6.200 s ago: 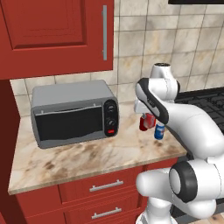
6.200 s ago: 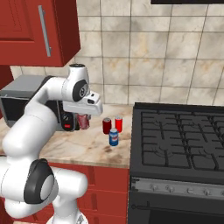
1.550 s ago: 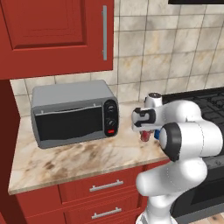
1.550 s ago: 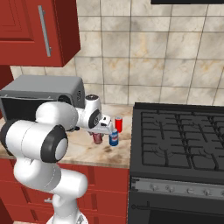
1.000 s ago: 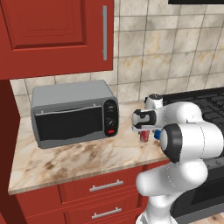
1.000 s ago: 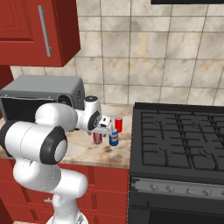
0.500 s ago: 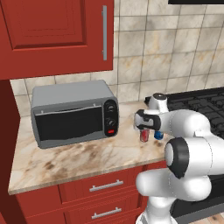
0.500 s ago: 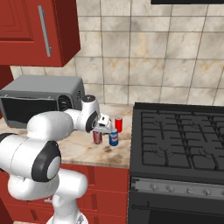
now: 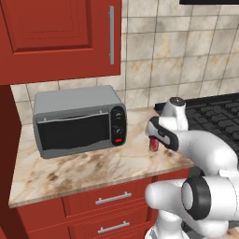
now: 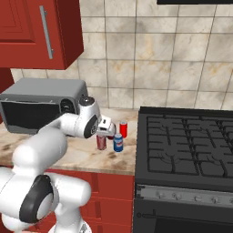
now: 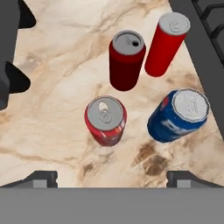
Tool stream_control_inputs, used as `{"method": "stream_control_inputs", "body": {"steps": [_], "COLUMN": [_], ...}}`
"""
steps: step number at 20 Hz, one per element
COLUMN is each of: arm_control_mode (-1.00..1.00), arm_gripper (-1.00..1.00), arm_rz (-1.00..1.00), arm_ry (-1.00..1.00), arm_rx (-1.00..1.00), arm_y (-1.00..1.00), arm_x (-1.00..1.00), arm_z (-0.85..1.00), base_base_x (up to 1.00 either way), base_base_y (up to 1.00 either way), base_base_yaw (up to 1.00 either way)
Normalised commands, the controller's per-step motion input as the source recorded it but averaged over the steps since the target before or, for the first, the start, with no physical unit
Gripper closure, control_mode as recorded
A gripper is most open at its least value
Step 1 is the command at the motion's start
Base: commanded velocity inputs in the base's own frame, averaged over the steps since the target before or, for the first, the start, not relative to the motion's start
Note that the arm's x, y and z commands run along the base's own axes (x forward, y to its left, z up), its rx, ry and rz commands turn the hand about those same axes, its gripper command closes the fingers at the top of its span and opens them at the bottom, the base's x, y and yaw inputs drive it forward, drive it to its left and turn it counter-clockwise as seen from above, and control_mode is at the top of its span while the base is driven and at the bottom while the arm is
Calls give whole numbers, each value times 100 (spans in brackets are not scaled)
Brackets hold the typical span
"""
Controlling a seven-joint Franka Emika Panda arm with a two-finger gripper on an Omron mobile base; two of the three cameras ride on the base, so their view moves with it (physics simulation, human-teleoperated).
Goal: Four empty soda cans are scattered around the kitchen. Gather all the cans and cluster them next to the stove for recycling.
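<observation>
A rendered home kitchen: red wooden cabinets hang above a beige marble bench with drawers below, tan tiled wall behind, a grey toaster oven at left and a black stove with grates at right.

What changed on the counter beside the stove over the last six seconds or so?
The hand carried a red can down to the counter, set it beside the blue can and let go; its jaws now stand open above it. Toaster oven, stove and other cans stayed put.
</observation>
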Motion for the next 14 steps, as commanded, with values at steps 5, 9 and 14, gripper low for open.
{"method": "stream_control_inputs", "body": {"steps": [5,9,14], "arm_control_mode": [-100,-100,-100], "arm_gripper": [-100,-100,-100], "arm_rz": [0,0,0], "arm_ry": [-5,-6,-10], "arm_rx": [0,0,0], "arm_y": [0,0,0], "arm_x": [-33,-37,-42], "arm_z": [49,51,44], "base_base_x": [0,0,0], "base_base_y": [0,0,0], "base_base_yaw": [0,0,0]}}
